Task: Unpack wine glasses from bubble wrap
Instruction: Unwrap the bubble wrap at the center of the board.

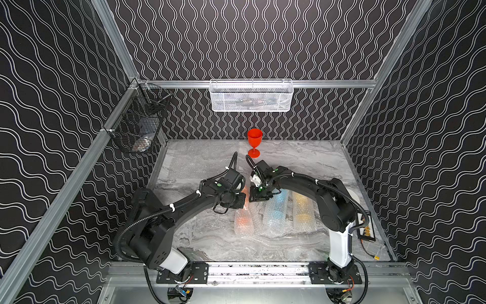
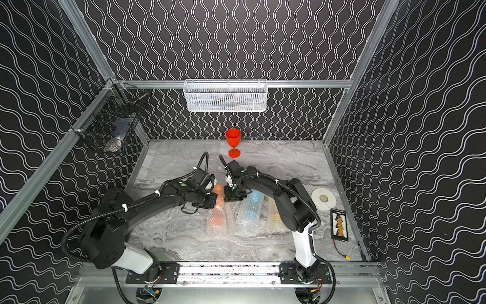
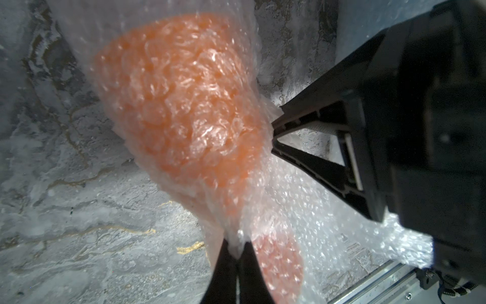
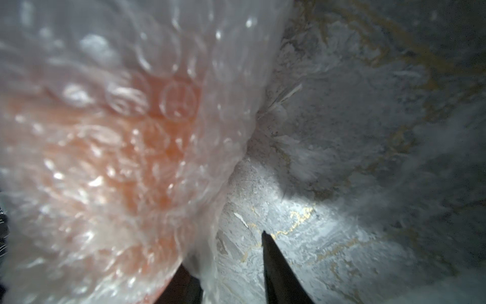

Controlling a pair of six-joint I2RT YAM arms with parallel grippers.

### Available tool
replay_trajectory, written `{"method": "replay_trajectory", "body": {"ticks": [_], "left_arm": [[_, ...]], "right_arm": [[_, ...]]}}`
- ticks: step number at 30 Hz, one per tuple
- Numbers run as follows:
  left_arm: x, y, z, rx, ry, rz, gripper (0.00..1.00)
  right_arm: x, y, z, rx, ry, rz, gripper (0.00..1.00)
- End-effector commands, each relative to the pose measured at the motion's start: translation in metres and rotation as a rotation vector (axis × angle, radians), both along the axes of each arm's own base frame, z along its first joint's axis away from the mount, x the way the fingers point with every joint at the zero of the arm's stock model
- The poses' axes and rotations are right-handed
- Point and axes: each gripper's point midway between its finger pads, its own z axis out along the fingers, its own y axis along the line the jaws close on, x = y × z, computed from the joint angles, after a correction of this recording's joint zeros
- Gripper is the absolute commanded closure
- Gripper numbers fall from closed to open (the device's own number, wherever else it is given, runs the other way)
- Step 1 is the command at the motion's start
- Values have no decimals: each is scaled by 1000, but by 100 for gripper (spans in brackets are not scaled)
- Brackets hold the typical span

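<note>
Lengthwise front-to-back, wrapped orange goblet (image 3: 184, 105), bowl rearward, left gripper (image 3: 236, 254) pinching bubble wrap (image 3: 315, 210), right gripper (image 4: 222, 248) part-spread

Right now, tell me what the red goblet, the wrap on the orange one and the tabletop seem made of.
Red goblet: likely plastic, opaque, smooth with a dull sheen; even colour, no see-through.
Wrap: clear thin plastic film, glossy; round air bubbles, orange blurred behind.
Tabletop: grey marbled, smooth; stone or a printed laminate, cannot tell which.
</note>
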Motion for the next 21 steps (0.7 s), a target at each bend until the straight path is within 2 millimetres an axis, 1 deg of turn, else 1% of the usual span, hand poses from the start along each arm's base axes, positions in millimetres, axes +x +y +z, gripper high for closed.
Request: {"method": "replay_trajectory", "body": {"ticks": [1,5,7,8,9,14,17,19,21], "left_arm": [[2,1,3,6,-13,-9,94],[2,1,2,7,-11,-8,94],[3,-1,3,3,-11,-11,94],[3,-1,2,4,-12,-11,94],[3,0,2,6,-14,-11,94],[2,2,-1,13,-6,-8,94],[1,2,-2,12,-7,-6,94],[0,3,-1,16,-8,-5,94],[0,4,-1,24,-10,-7,94]], "right_arm": [[3,0,1,-8,-16,7,65],[5,0,0,-12,-27,5,71],[5,0,0,-9,-27,6,72],[3,0,-9,-17,-7,8,73],[3,2,-11,-8,-1,13,75],[6,12,-3,39,-6,22,77],[6,12,-5,33,-5,24,77],[6,11,-5,30,-6,25,83],[6,11,-3,38,-11,23,85]]}}
